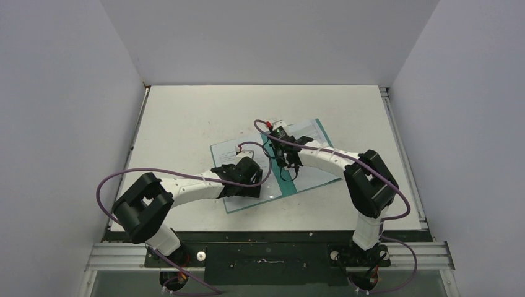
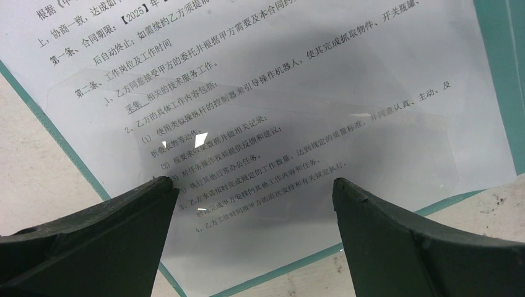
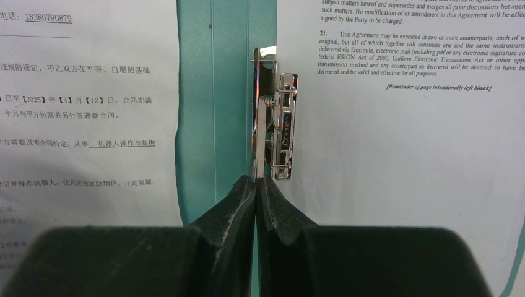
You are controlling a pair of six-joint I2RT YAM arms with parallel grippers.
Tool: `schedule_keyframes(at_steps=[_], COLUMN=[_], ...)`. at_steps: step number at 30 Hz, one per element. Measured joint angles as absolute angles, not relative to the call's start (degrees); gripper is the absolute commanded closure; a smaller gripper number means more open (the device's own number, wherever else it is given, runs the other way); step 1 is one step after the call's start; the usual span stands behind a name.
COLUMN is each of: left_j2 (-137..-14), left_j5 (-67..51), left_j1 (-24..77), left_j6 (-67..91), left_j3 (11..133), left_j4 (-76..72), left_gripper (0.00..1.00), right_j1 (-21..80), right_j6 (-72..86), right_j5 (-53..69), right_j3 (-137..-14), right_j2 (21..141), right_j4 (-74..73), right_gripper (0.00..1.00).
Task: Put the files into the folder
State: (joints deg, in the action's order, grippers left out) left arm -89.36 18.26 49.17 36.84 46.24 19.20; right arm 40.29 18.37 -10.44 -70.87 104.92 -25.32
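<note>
The teal folder (image 1: 266,199) lies open at the table's middle. A white sheet with Chinese text (image 2: 278,93) lies on its left half, and a sheet with English text (image 3: 402,154) on its right half. My left gripper (image 2: 252,180) is open and empty, hovering over the lower part of the Chinese sheet near the folder's front edge. My right gripper (image 3: 257,179) is shut on the near end of the silver fastener clip (image 3: 275,124) at the folder's spine (image 3: 216,124). In the top view the left gripper (image 1: 242,179) and right gripper (image 1: 288,164) are both over the folder.
The pale table (image 1: 186,117) is walled by grey panels at the left, back and right. Purple cables loop off both arms. The folder sits slanted, its right end farther back.
</note>
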Motion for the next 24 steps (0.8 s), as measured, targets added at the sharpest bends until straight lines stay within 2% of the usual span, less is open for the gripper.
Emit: schedule_keyframes(at_steps=[24], left_j2=[-89.36], left_j5=[17.74], left_j1=[49.04], left_j6=[37.3], left_j3=[46.24], left_j4=[18.26], left_gripper=[0.0], right_j1=[41.69], right_j6=[19.05], right_j5=[-15.0], right_j3=[-62.39], right_j2=[103.53], right_j4=[-18.52], right_gripper=[0.95])
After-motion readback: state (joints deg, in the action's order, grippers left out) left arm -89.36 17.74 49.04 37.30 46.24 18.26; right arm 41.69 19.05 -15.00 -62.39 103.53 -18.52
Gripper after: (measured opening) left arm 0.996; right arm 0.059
